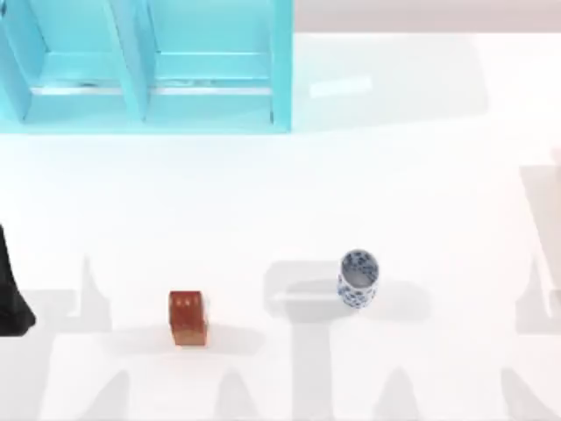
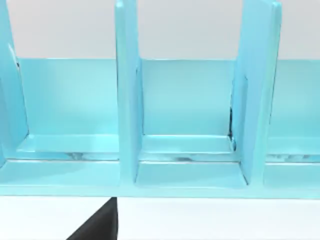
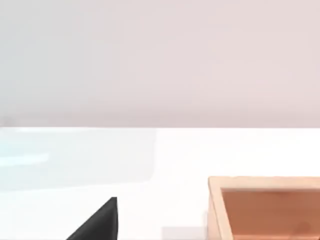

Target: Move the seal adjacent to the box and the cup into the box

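Note:
The seal (image 1: 187,317), a small reddish-brown block with a glossy red top, stands on the white table left of centre near the front. The cup (image 1: 358,278), white with a blue pattern, stands upright to its right, well apart from it. In the right wrist view the box (image 3: 216,207) appears as a pale-rimmed tray with an orange-brown inside, cut off by the frame edge. My left gripper (image 1: 12,294) is a dark shape at the table's far left edge, away from the seal. A dark part of my right gripper (image 3: 98,223) hangs over bare table short of the box.
A big cyan shelf unit (image 1: 145,70) with upright dividers fills the back left of the table; the left wrist view faces its compartments (image 2: 185,125). White table surface stretches between the shelf, the seal and the cup.

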`<state>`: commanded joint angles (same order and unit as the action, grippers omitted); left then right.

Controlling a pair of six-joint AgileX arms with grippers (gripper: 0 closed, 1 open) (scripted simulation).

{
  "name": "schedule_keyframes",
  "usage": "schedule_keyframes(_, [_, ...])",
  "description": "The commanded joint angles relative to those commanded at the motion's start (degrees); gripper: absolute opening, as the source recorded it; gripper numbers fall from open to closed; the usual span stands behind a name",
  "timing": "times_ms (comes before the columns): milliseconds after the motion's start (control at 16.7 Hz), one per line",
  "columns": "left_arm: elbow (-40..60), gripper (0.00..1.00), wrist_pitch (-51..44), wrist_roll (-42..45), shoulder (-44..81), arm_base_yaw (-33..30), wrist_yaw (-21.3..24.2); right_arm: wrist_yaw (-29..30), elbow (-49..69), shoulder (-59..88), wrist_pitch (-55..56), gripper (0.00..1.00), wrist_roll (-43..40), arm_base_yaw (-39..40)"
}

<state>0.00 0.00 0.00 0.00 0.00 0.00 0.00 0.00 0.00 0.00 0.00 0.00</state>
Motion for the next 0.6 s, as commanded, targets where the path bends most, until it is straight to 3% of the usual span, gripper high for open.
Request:
schedule_keyframes(300, [0.0,1.0,0.0,0.0,0.0,0.0,0.0,-0.2,3.0,2.9,-1.5,1.0,1.1,1.1])
schedule_keyframes(600, [0.0,1.0,0.0,0.0,0.0,0.0,0.0,-0.5,18.2,19.1,-10.5,1.0,6.2,6.3])
